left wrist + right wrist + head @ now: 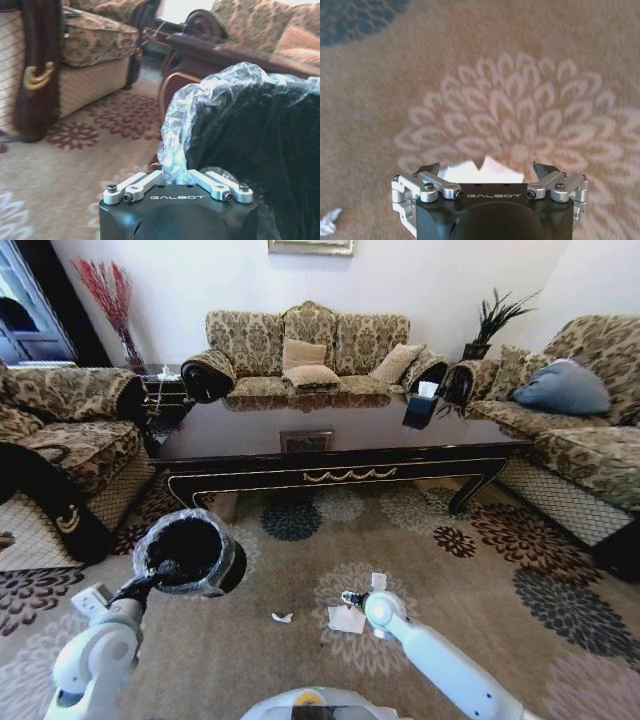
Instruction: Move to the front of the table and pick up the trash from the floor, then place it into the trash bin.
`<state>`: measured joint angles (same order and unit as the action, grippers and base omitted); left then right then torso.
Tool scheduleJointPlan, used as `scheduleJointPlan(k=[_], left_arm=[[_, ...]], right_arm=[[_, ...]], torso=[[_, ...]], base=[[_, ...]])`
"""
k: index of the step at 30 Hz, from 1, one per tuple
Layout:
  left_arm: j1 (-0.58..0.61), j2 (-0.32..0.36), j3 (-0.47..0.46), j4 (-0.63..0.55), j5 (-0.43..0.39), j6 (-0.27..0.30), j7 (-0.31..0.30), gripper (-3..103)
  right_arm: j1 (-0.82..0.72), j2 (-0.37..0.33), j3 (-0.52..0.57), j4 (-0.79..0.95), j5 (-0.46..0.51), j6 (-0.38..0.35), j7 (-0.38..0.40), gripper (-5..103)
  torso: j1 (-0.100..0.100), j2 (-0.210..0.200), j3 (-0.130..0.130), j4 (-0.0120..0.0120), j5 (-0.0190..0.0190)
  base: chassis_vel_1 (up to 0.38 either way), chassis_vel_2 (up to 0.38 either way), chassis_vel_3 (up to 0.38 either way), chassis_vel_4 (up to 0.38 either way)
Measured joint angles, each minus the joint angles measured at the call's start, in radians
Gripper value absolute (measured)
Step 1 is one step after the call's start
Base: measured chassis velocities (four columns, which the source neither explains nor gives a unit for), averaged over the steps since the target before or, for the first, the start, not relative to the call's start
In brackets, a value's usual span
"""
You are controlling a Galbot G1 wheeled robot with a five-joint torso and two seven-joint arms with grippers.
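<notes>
My left gripper [160, 577] is shut on the rim of the trash bin [190, 548], a small black bucket with a crinkly clear liner, and holds it above the carpet at the left. The left wrist view shows the same gripper [175, 176] clamped on the liner edge of the bin [250, 140]. My right gripper [352, 598] is low over the carpet, open, with a flat white napkin [347, 620] just below it. In the right wrist view, the napkin [470, 174] lies between the spread fingers [429, 168] of this gripper [485, 166]. A small crumpled white wrapper [282, 617] [327, 223] lies apart on the carpet. Ahead stands the dark glossy table [340, 475].
Patterned sofas stand at the left [60, 440], behind the table [310, 345] and at the right [580, 430]. A black tissue box [422, 405] sits on the table top. A small white block sits on my right wrist. Flowered carpet [500, 580] spreads between me and the table.
</notes>
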<state>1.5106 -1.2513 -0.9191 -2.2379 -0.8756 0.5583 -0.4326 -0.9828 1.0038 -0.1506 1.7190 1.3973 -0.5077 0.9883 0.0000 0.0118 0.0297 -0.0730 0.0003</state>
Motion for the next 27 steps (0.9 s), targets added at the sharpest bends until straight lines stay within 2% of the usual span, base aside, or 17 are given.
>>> scheduleJointPlan(k=[7,11,17,27], left_arm=[[0.002,-0.040,0.045,-0.036,0.030,0.005,0.002,2],[0.015,-0.067,0.051,-0.065,0.037,0.002,0.010,2],[0.026,-0.054,0.038,-0.072,0.038,-0.003,0.012,2],[0.027,-0.053,0.047,-0.063,0.065,-0.006,0.012,2]], right_arm=[[0.015,0.057,-0.040,-0.070,0.041,0.005,0.051,100],[0.045,0.148,-0.051,-0.170,0.062,0.007,0.062,100],[0.063,0.229,-0.026,-0.249,0.071,0.028,0.050,100],[0.049,0.231,-0.012,-0.310,0.017,0.064,0.002,100]], torso=[[0.000,0.000,0.000,0.0001,-0.0004],[0.000,0.000,0.000,0.0001,-0.0002],[0.000,0.000,0.000,0.0003,-0.0003],[0.000,0.000,0.000,0.0001,-0.0003]], base=[[0.000,0.000,0.000,0.000],[0.000,0.000,0.000,0.000],[0.000,0.000,0.000,0.000],[0.000,0.000,0.000,0.000]])
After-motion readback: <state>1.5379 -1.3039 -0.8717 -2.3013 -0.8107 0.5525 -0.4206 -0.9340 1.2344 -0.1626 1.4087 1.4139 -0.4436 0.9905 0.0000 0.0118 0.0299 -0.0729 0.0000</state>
